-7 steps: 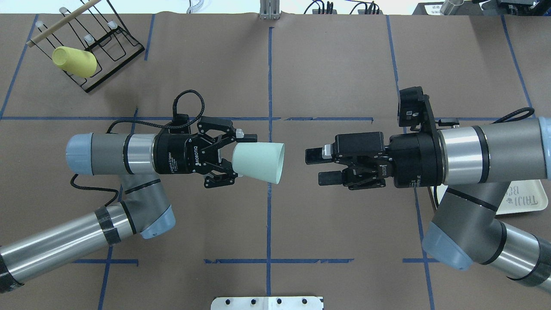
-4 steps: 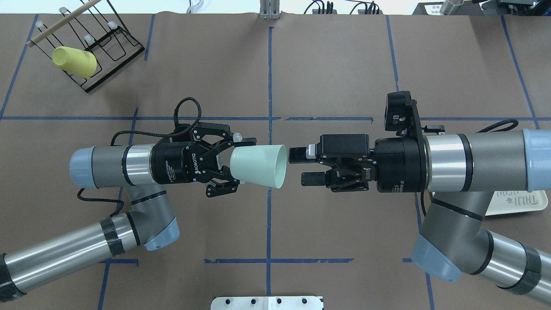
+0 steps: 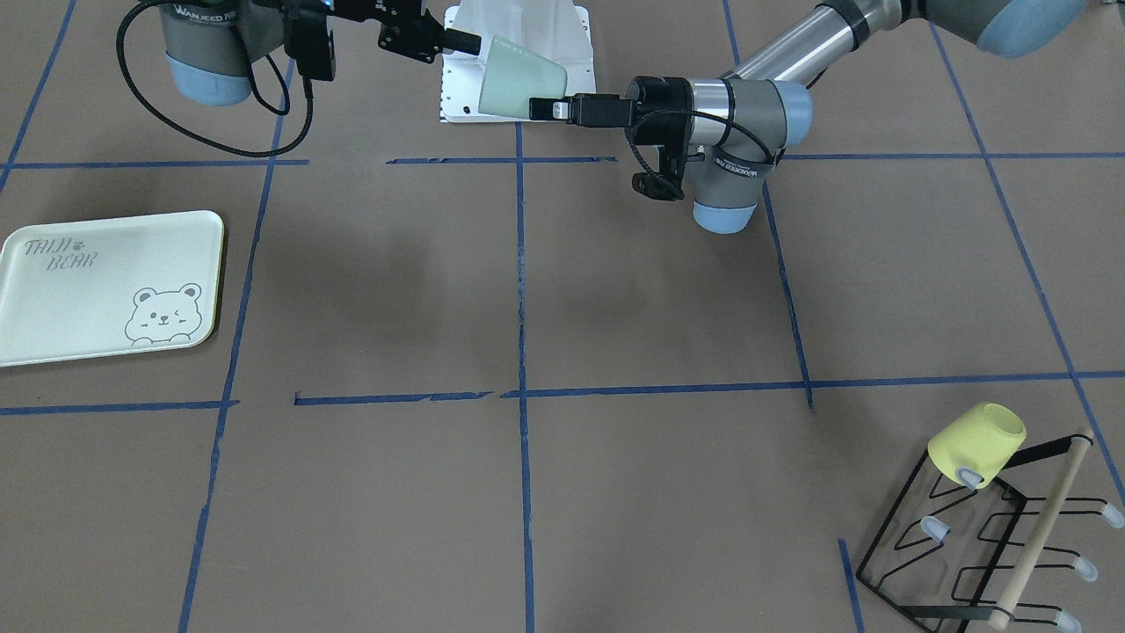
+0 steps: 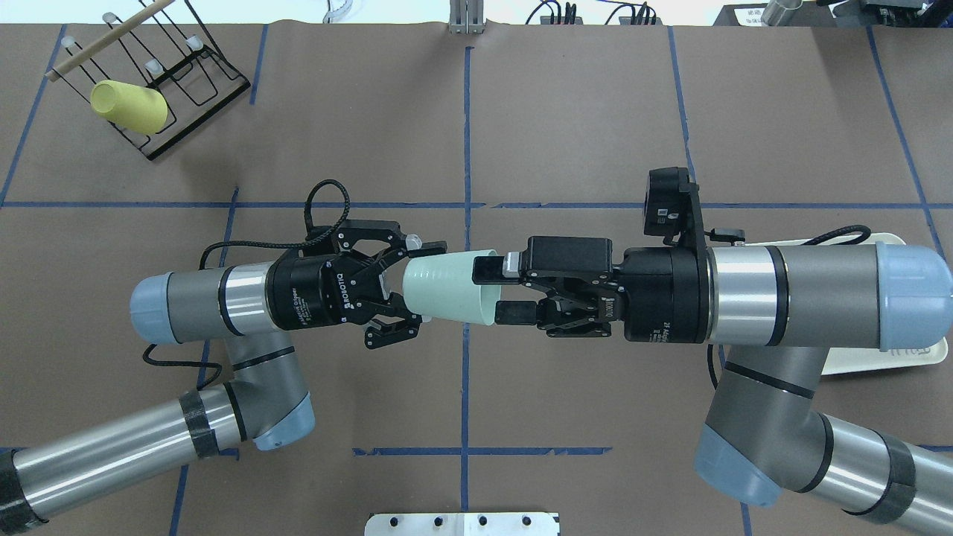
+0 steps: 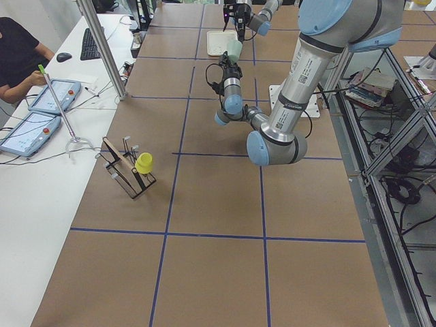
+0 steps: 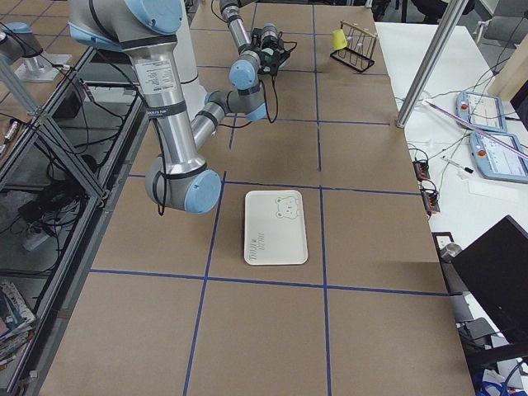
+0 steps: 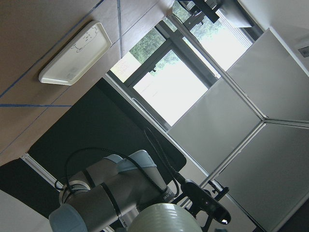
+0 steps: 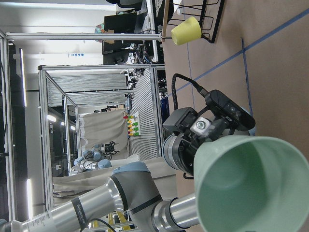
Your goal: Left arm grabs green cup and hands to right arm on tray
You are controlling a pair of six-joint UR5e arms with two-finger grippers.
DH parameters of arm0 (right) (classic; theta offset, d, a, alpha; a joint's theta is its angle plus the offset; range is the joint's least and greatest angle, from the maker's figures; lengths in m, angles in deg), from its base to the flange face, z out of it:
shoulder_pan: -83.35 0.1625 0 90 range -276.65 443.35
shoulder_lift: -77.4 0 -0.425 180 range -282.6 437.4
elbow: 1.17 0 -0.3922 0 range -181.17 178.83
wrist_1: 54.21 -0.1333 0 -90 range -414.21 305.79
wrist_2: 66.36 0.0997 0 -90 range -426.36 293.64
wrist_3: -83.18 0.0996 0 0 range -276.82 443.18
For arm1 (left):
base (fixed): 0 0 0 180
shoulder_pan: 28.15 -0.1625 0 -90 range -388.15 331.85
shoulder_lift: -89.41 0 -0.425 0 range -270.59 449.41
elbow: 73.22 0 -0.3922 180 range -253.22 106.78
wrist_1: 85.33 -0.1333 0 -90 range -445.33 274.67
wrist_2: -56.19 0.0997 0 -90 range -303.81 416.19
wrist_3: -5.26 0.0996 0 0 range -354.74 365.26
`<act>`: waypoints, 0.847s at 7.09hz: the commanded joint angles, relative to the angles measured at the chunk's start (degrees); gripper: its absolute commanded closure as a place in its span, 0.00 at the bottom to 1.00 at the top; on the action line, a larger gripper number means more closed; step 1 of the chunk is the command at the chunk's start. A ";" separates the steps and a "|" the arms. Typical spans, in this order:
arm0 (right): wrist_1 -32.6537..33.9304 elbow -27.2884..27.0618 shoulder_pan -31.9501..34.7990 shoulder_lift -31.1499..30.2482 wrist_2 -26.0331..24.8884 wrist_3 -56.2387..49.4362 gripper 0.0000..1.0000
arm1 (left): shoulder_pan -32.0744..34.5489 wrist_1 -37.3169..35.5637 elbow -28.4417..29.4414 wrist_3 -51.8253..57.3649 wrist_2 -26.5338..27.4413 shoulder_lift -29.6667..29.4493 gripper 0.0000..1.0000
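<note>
My left gripper [image 4: 421, 284] is shut on the base of the green cup [image 4: 447, 286] and holds it on its side above the table's middle, mouth toward the right arm. My right gripper [image 4: 497, 290] is open, with one finger over the cup's rim and the other just beyond the rim's lower edge. In the front-facing view the cup [image 3: 518, 81] hangs between both grippers. The right wrist view looks into the cup's mouth [image 8: 246, 188]. The tray [image 3: 105, 281] lies flat on the robot's right side, largely hidden under the right arm in the overhead view [image 4: 856, 362].
A yellow cup [image 4: 128, 106] hangs on a black wire rack [image 4: 190, 78] at the far left corner. A white mounting plate [image 4: 461, 523] sits at the near table edge. Blue tape lines cross the brown table.
The right arm has moved left until its open fingers reach the cup's rim. The left arm has barely moved, with the cup still held.
</note>
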 commanded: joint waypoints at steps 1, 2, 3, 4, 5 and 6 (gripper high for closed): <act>0.05 0.73 -0.23 0.56 -1.85 -0.30 0.00 | -0.02 -0.17 0.01 0.00 0.19 0.06 0.94; 0.13 0.91 -0.23 1.08 -1.94 -0.91 0.00 | -0.02 -0.17 0.01 0.00 0.11 0.06 0.94; 0.22 1.00 -0.23 1.09 -2.64 -1.09 0.00 | -0.11 -0.26 0.09 0.09 0.19 -0.03 0.94; 0.31 1.09 -0.23 1.09 -3.08 -1.18 0.01 | -0.20 -0.26 0.01 0.09 0.19 -0.03 0.93; 0.40 1.61 -0.15 1.35 -3.17 -2.40 0.02 | -0.20 -0.26 0.01 0.09 0.19 -0.12 0.92; 0.40 1.96 -0.23 1.52 -3.09 -2.85 0.12 | -0.20 -0.43 0.01 0.09 0.28 -0.38 0.92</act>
